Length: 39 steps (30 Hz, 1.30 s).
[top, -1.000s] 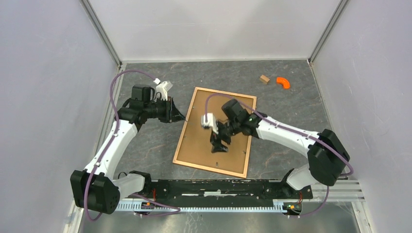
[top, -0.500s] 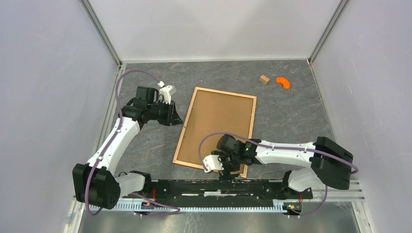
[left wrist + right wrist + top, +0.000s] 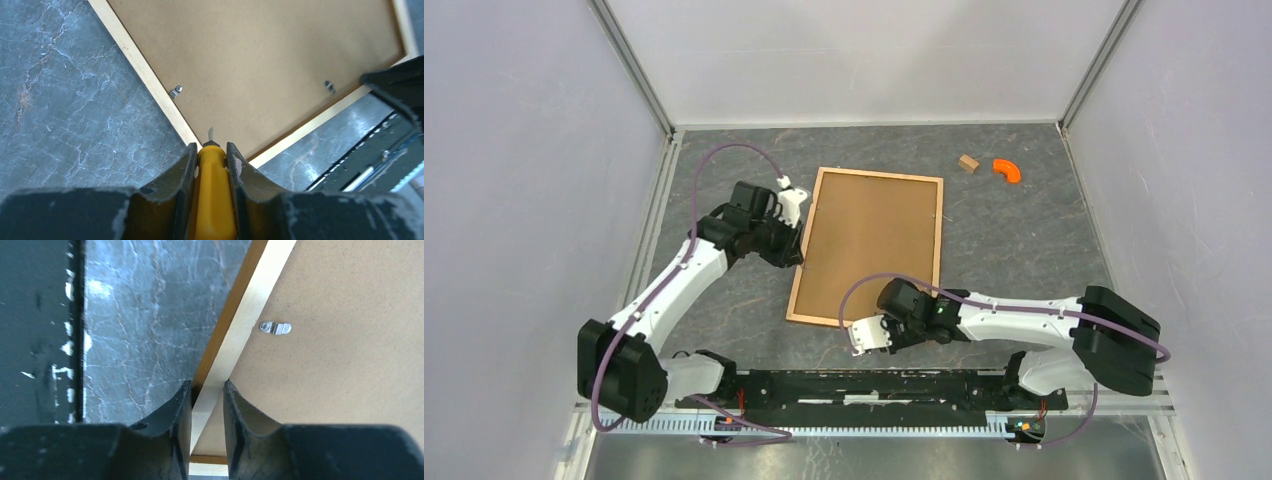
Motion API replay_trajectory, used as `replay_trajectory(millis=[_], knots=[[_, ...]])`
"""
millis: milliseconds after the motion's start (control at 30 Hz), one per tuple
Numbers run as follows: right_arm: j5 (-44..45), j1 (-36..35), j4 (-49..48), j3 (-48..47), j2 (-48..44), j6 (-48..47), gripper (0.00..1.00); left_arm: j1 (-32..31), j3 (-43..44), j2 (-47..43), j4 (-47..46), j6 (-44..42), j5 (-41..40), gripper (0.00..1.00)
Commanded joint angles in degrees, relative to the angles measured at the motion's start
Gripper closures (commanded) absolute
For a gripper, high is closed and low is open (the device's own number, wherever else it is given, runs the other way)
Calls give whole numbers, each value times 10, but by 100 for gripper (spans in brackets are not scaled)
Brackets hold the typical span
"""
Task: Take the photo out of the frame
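Note:
The frame (image 3: 816,321) lies face down, its plain brown backing board (image 3: 874,235) up; the photo is hidden beneath it. My left gripper (image 3: 794,248) is at the frame's left edge, shut on a yellow screwdriver (image 3: 214,190) whose tip (image 3: 210,134) hovers over the pale border (image 3: 145,75), near a metal clip (image 3: 175,91). My right gripper (image 3: 892,324) is at the frame's near edge. In the right wrist view it (image 3: 207,387) straddles the border (image 3: 250,305), closing on it, just before a clip (image 3: 275,328).
A small wooden block (image 3: 968,163) and an orange curved piece (image 3: 1007,170) lie at the back right. The black base rail (image 3: 874,385) runs along the near edge. Grey walls enclose the table on three sides.
My right gripper swept from the middle of the backing board to the frame's near edge. The frame turned straighter and shifted. My left gripper moved down at the frame's left edge.

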<state>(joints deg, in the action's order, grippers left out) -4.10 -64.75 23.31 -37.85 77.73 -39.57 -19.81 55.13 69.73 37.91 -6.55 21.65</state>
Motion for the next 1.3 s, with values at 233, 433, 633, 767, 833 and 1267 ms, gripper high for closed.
replay_trajectory(millis=[233, 433, 633, 767, 833, 1267], knots=[[30, 12, -24, 39, -36, -29, 87, -93, 58, 85, -7, -93, -165, 98], [17, 12, -27, 46, -40, -19, 97, -105, 68, 122, -19, -103, -183, 98], [9, 11, -39, 69, -44, -17, 100, -108, 65, 133, -33, -102, -177, 98], [3, 14, -43, 73, -46, -16, 100, -110, 66, 143, -41, -101, -174, 98], [-3, 17, -44, 73, -48, -14, 100, -110, 69, 148, -43, -100, -175, 98], [-11, 27, -50, 79, -50, -10, 100, -112, 57, 177, -71, -116, -215, 98]])
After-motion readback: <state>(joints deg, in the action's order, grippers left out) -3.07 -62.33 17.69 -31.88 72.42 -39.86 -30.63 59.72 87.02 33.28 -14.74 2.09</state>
